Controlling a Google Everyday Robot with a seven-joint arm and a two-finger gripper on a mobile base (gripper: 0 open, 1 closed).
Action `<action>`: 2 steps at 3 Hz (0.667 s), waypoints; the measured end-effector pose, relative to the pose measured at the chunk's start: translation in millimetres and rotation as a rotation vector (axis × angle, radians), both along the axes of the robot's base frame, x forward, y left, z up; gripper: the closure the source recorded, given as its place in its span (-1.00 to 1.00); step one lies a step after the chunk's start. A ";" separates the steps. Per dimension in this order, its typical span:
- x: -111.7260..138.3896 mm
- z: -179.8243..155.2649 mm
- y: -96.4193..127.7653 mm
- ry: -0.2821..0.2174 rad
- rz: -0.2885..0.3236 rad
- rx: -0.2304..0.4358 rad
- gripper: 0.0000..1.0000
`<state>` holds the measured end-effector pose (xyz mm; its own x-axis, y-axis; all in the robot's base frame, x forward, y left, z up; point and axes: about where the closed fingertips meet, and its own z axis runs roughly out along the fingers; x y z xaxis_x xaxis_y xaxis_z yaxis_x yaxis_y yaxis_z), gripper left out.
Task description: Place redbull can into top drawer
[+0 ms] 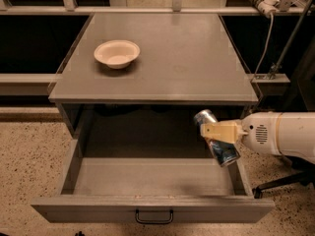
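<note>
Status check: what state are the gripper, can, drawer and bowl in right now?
Gripper: shut on the can, reaching in from the right at the drawer opening.
Can: held, tilted, over the drawer's right end, not yet set down.
Drawer: pulled open.
Bowl: upright on the table, left rear.
</note>
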<state>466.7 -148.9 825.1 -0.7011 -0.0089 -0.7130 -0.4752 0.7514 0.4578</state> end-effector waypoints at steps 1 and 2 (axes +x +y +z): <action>5.3 -38.4 -13.3 0.080 -0.079 0.005 1.00; 18.4 -110.4 -19.3 0.202 -0.145 0.006 1.00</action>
<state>485.1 -168.2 714.7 -0.8229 0.1057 -0.5583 -0.2614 0.8020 0.5370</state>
